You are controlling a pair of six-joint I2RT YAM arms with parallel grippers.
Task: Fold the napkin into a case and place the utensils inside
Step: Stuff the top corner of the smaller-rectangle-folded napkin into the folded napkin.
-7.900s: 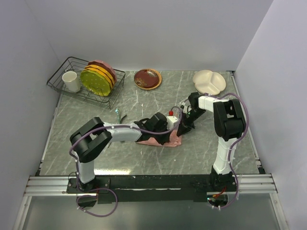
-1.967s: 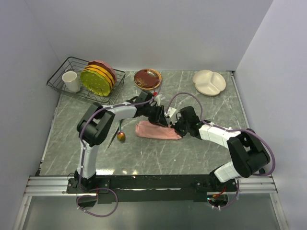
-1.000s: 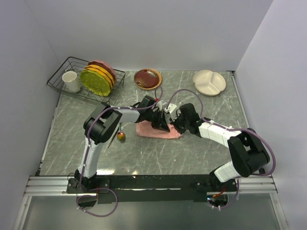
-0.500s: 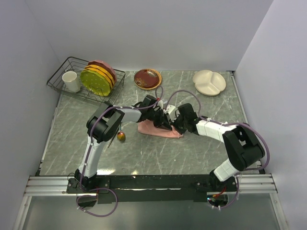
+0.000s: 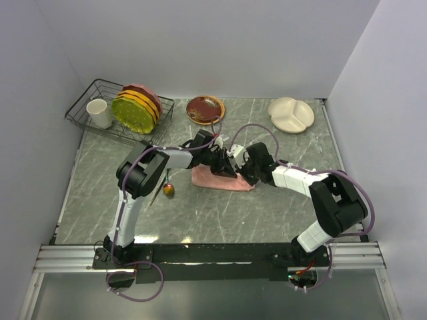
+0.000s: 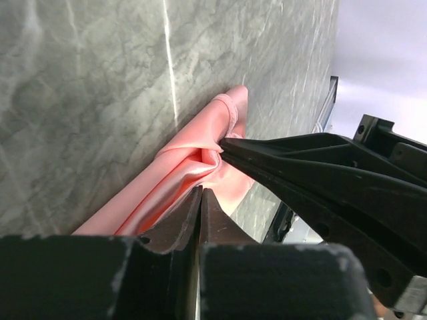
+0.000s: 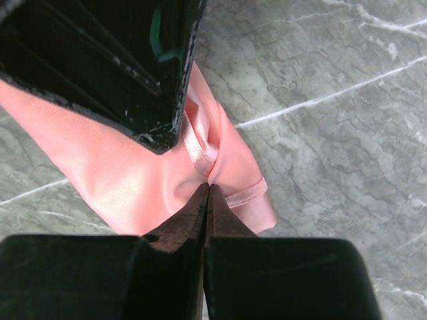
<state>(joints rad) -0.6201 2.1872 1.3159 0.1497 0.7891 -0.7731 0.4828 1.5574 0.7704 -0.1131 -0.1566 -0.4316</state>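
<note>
The napkin [image 5: 212, 179] lies folded as a narrow salmon-pink case on the marble table. Both grippers meet at its right end. My left gripper [image 5: 229, 171] is shut, its tips [image 6: 201, 191] pressed into a fold of the pink cloth [image 6: 167, 187]. My right gripper [image 5: 242, 173] is shut, its tips [image 7: 207, 187] pinching the hem of the cloth [image 7: 113, 180]. The left gripper's body [image 7: 113, 53] covers the cloth's upper part in the right wrist view. A spoon with a gold head [image 5: 168, 191] and dark handle lies left of the case. The fork is not discernible.
A wire dish rack [image 5: 85, 97] at the back left holds a white cup [image 5: 99, 113] and upright yellow and pink plates [image 5: 135, 111]. A brown plate [image 5: 205, 109] and a cream divided plate [image 5: 291, 114] sit at the back.
Over two seconds both grippers closed in together on the right end of the folded napkin. In the last half second they barely moved. The spoon stayed put.
</note>
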